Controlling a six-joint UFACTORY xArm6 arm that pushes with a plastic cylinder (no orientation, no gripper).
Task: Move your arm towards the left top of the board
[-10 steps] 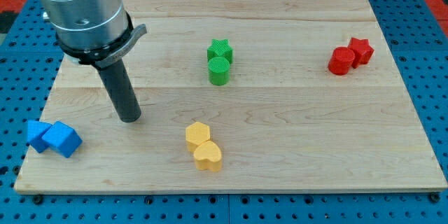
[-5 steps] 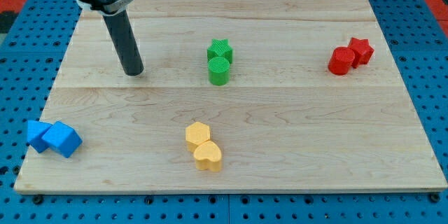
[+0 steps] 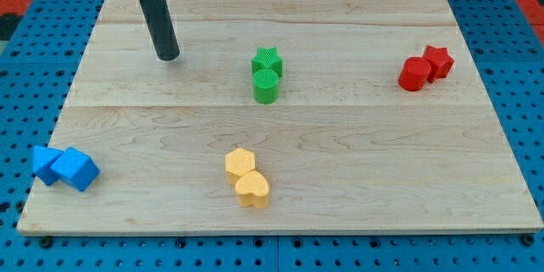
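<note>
My tip (image 3: 168,56) set on the surface (image 3: 357,144) toward its upper left, well left of the green cylinder (image 3: 266,87) and green star (image 3: 269,59), no block touched, no claw seen.

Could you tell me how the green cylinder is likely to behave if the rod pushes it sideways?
The green cylinder stands upright and squat, so it should slide, not tip. It touches the green star, so a push toward the view's top likely moves both. My tip is well left of it.
</note>
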